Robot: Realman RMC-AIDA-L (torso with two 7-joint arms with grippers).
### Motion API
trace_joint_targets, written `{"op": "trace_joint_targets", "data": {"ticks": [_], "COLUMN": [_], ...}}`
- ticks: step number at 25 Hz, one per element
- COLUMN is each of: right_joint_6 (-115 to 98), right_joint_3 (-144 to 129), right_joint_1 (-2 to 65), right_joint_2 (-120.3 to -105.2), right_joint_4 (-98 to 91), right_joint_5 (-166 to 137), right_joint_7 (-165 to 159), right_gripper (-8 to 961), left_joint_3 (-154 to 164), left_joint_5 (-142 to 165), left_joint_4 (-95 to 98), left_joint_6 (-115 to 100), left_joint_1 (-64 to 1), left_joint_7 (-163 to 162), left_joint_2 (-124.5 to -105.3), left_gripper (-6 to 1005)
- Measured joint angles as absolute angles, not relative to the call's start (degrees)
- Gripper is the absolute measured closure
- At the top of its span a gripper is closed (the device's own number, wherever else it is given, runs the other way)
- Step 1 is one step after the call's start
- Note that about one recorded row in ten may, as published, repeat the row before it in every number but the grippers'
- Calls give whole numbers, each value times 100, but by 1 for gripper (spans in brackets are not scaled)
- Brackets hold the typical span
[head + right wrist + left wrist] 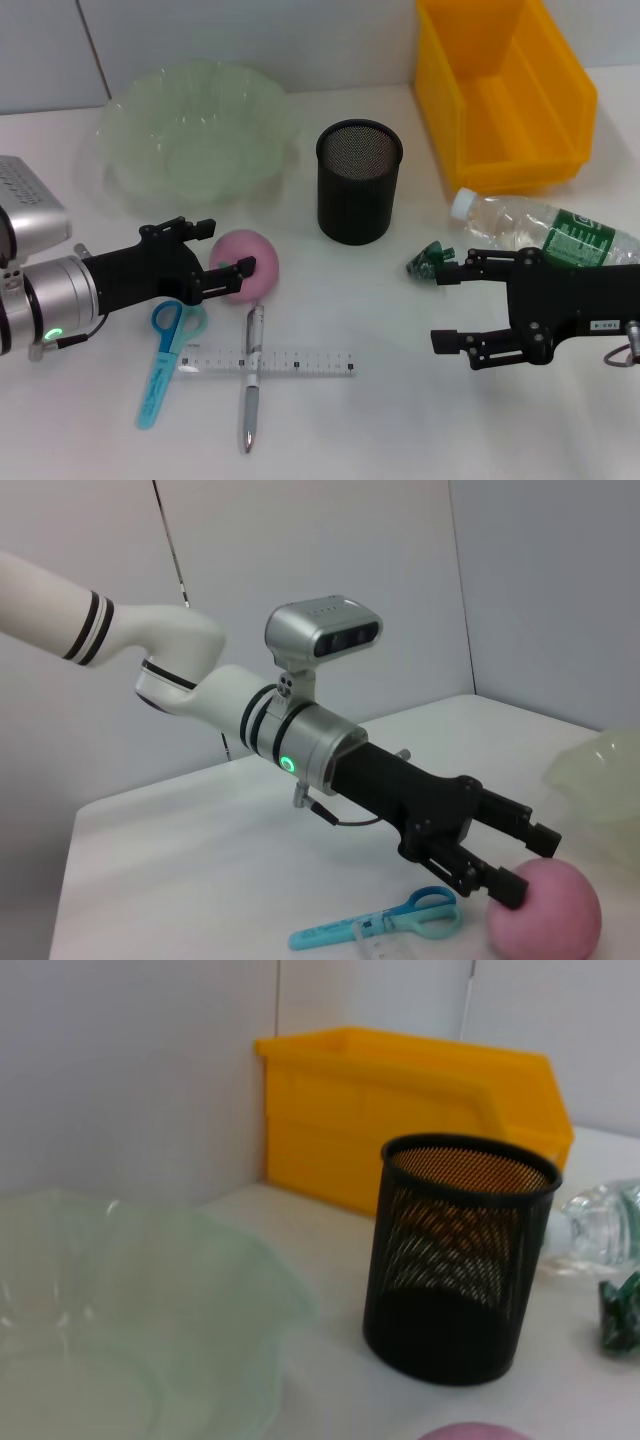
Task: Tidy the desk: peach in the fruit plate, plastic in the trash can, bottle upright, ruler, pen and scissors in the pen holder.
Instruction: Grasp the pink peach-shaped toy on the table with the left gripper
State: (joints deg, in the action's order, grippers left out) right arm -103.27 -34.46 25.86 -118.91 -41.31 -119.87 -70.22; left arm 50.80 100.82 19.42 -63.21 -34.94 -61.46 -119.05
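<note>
pink peach (247, 264) just ahead of left gripper (232, 257) fingers

Pink peach (247, 262), pale green plate (195, 130), black mesh holder (359, 181), yellow bin (503, 92)

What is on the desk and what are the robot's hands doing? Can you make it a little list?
left gripper: open at the peach, fingers not yet around it
right gripper: open, holding nothing, beside the plastic
peach: pink, on the desk, in front of the fruit plate
fruit plate: pale green, nothing in it
pen holder: black mesh, upright
trash can: yellow bin at the back
bottle: lying on its side
plastic: green scrap near the bottle cap
scissors: blue, flat on the desk
ruler: clear, with the pen crossing it
</note>
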Motion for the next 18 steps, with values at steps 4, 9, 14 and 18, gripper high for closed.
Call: {"op": "trace_joint_targets", "data": {"ticks": [4, 9, 14, 18], "right_joint_6": [-10313, -10281, -10276, -10274], "right_joint_3": [-3455, -3517, -3524, -3524], "right_joint_1": [2602, 2642, 2689, 2696], "right_joint_2": [-11891, -11897, -11900, -11900], "right_joint_4": [-4131, -4124, -4117, -4106], "right_joint_5": [-11987, -11987, -11988, -11986], "right_joint_7": [-7023, -7022, -7023, -7028], "right_gripper": [129, 129, 129, 130], "left_joint_3": [5080, 5094, 5342, 5339], "left_joint_5": [10085, 10087, 10060, 10025], "left_joint_4": [1876, 1777, 1694, 1670], "left_joint_6": [-6231, -6189, -5979, -6005], "left_joint_1": [-3520, -3533, -3555, -3558], "left_joint_7": [-6103, -6039, -6087, -6091], "left_joint_2": [-11906, -11911, -11910, -11909], "left_gripper": [192, 193, 195, 290]}}
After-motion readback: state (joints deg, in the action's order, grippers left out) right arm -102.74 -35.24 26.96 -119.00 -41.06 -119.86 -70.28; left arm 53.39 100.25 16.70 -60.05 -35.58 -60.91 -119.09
